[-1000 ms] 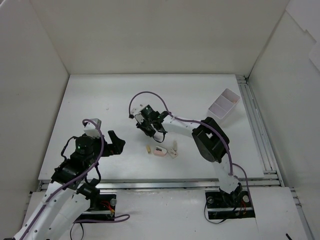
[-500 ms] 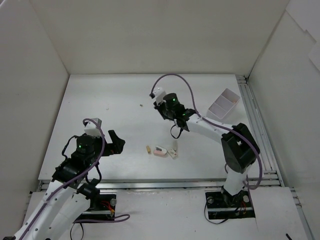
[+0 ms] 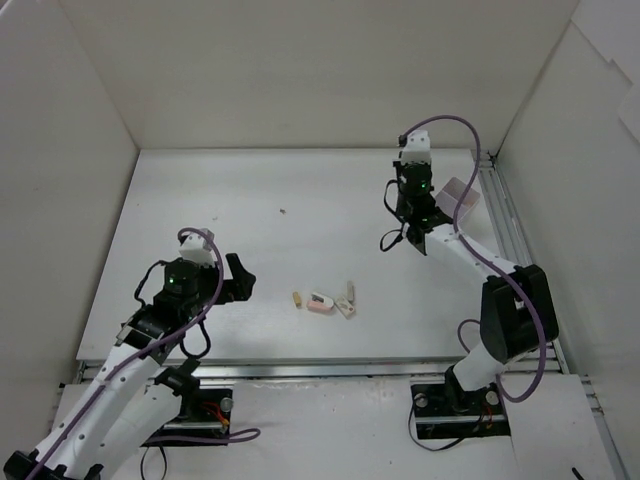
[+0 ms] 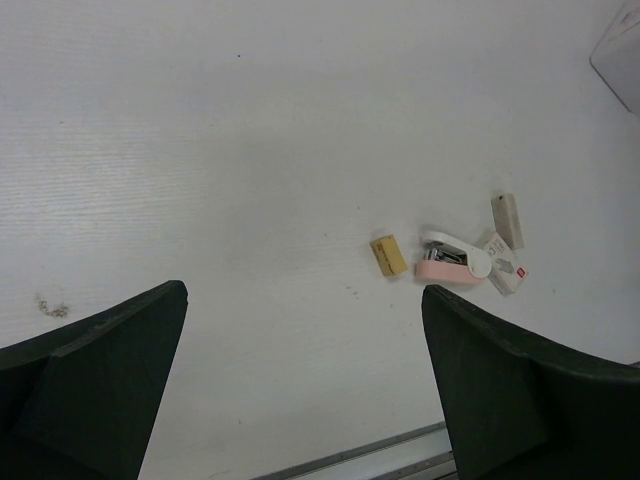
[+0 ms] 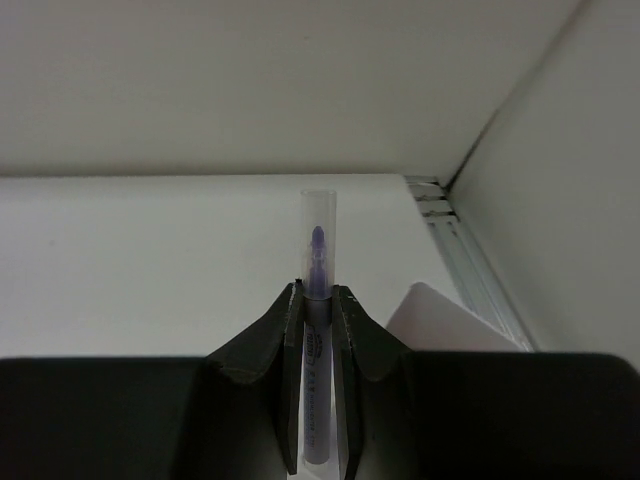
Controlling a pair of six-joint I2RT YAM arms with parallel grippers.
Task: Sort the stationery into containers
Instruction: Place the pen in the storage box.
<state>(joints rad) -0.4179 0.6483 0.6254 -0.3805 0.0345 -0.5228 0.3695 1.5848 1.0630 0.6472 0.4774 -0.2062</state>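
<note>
My right gripper [image 3: 410,186] is raised at the back right, next to a white container [image 3: 464,196] that it partly hides. In the right wrist view it [image 5: 318,300] is shut on a purple pen [image 5: 318,262] with a clear cap, and the container's corner [image 5: 440,318] shows to the right. My left gripper [image 3: 240,286] is open and empty at the near left [image 4: 310,400]. A tan block [image 3: 297,299], a white-pink stapler [image 3: 320,302] and a cream block [image 3: 350,291] lie together on the table, also in the left wrist view: tan [image 4: 388,254], white-pink [image 4: 450,261], cream [image 4: 508,219].
A small white labelled piece [image 4: 503,266] lies beside the white-pink stapler. A dark speck [image 3: 283,211] sits mid-table. White walls enclose the table on three sides. Metal rails [image 3: 510,250] run along the right edge and the near edge [image 3: 330,366].
My right arm has swung from the middle of the table to the back right beside the container, gripper shut. My left gripper has shifted slightly right and stays open.
</note>
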